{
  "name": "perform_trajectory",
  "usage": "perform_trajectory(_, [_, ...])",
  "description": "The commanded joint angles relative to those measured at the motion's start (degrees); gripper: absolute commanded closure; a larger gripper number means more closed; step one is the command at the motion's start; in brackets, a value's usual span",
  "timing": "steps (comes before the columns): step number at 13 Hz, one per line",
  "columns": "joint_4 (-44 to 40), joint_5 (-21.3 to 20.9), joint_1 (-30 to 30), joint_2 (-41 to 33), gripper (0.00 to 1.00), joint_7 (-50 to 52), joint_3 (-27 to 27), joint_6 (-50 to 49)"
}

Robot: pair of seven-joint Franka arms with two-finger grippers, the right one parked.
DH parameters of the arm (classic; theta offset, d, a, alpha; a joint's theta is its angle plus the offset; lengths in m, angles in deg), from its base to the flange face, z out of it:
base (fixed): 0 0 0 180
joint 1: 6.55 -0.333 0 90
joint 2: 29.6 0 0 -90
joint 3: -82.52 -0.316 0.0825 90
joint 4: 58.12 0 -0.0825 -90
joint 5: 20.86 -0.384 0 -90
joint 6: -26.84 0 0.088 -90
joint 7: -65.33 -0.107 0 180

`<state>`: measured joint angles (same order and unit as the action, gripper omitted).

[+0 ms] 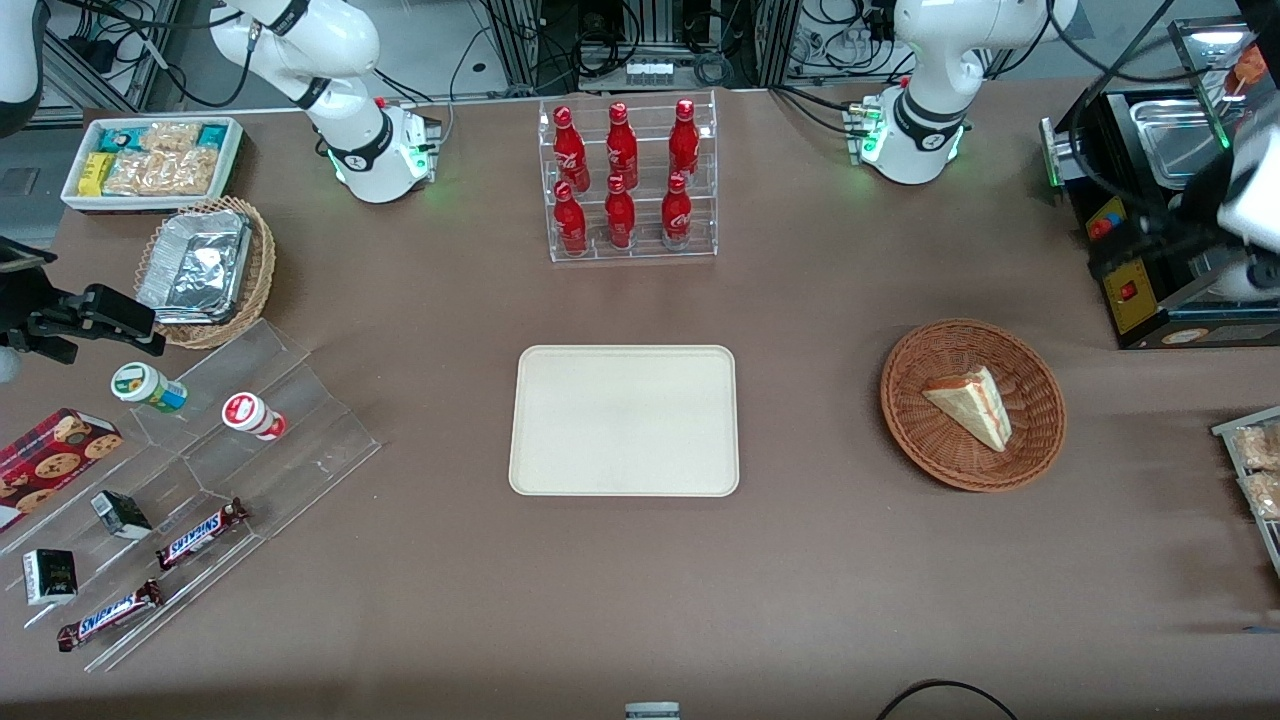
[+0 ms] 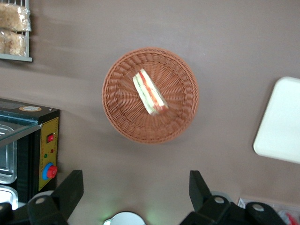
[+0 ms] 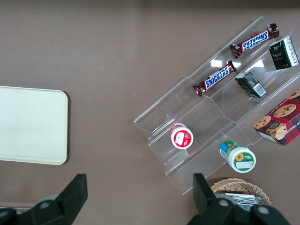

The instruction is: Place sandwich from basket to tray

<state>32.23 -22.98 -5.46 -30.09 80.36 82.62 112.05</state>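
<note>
The sandwich (image 1: 970, 405), a pale bread wedge with red and green filling at its edge (image 2: 150, 92), lies in the round reddish-brown wicker basket (image 1: 1030, 440) toward the working arm's end of the table. In the left wrist view the basket (image 2: 122, 108) is seen from high above. The cream tray (image 1: 625, 420) lies flat and bare mid-table beside the basket, and one end of it (image 2: 281, 122) shows in the wrist view. My gripper (image 2: 135, 180) hangs high over the table, farther from the front camera than the basket, near the black machine (image 1: 1190, 250). It is open, with nothing between its fingers.
A black machine (image 1: 1140, 260) with a steel pan stands at the working arm's end. A rack of snack packets (image 1: 1255, 470) sits near it. A clear rack of red bottles (image 1: 628, 180) stands farther back than the tray. An acrylic snack stand (image 1: 190, 470), foil basket (image 1: 205, 270) and white bin (image 1: 150, 160) lie toward the parked arm's end.
</note>
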Motion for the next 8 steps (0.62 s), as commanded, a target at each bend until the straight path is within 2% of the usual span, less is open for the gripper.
perform_trajectory(1, [5.0,-0.7,-3.0,0.8,0.0,5.4,0.1,5.0])
perform_trajectory(5, [14.5,-0.1,-4.3,2.2,0.0,17.9,0.0,18.3])
perform_trajectory(8, [27.7,-0.7,-3.1,3.8,0.0,31.2,0.2,35.3])
